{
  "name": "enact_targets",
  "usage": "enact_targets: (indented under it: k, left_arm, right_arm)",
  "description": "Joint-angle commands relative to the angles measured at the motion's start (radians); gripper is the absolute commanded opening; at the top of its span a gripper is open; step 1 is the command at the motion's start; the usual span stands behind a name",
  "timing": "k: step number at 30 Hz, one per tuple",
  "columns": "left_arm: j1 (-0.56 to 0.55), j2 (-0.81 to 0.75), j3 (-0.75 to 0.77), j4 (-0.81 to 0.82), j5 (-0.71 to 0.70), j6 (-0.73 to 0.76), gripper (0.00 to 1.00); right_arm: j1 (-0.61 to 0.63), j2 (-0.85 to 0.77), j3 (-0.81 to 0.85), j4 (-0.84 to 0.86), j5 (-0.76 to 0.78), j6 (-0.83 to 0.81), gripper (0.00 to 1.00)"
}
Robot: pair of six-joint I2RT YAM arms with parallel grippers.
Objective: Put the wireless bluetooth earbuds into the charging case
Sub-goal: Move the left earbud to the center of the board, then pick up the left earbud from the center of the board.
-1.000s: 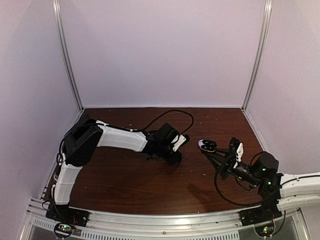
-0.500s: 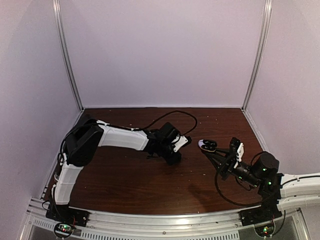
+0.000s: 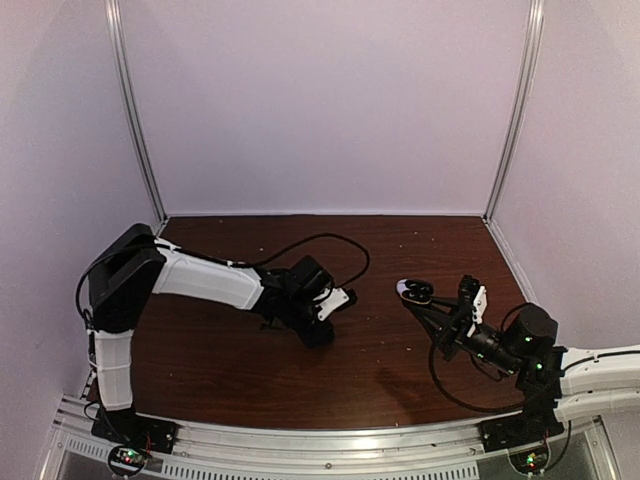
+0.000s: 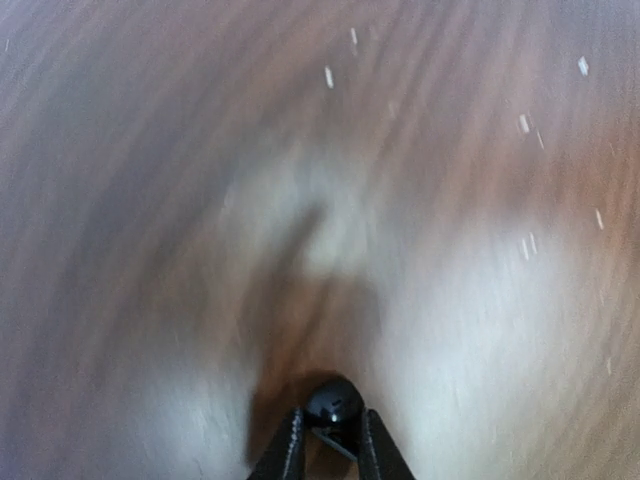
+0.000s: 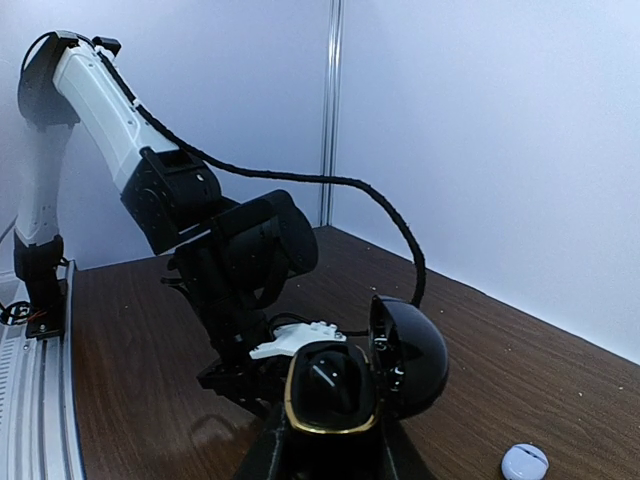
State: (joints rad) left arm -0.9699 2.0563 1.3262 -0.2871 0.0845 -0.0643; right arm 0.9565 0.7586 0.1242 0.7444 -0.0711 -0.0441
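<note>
The left jaws are pinched almost shut on a tiny black earbud [image 4: 335, 402], its round head poking out between the tips. They sit low over the table [image 3: 230, 370], left of centre, though that wrist view is smeared. Across the way the right jaws clamp the black charging case [image 5: 330, 392], held up off the table, lid [image 5: 415, 355] flipped open, gold-rimmed well facing the left arm. A small white rounded piece [image 5: 524, 461] lies on the table nearby; case or bud, I can't tell. I'd call this the carry: bud picked, not yet seated. Next it needs bringing across, lining up with its socket, then a gentle push.
</note>
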Motion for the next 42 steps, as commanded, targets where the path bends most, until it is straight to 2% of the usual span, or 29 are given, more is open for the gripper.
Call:
enact_targets:
  k: [1,5,9,15,18,34,42]
  left_arm:
    - [-0.005,-0.114,-0.187,-0.095,0.01,-0.066,0.19]
    - [-0.016,-0.231,-0.326,-0.143,0.012,-0.131,0.19]
    - [-0.035,-0.286,-0.394,-0.214,0.002,-0.173,0.21]
    - [-0.048,-0.286,-0.361,-0.303,-0.002,-0.193,0.37]
    - [-0.048,-0.267,-0.317,-0.346,-0.008,-0.186,0.39]
    - [-0.049,-0.131,-0.127,-0.421,-0.054,-0.145,0.38]
    - [-0.048,-0.122,-0.108,-0.434,-0.056,-0.134,0.31]
  right_arm:
    - [-0.005,0.006,0.018,0.015,-0.012,0.01,0.0]
    - [-0.005,0.017,0.023,0.02,-0.021,0.01,0.0]
    - [-0.005,0.036,0.027,0.024,-0.03,0.013,0.0]
    - [-0.004,0.04,0.034,0.016,-0.036,0.015,0.0]
    - [-0.005,0.03,0.03,0.013,-0.034,0.017,0.0]
    - [-0.005,-0.04,0.008,-0.023,-0.008,0.017,0.0]
    - [-0.005,-0.043,0.006,-0.025,-0.004,0.014,0.0]
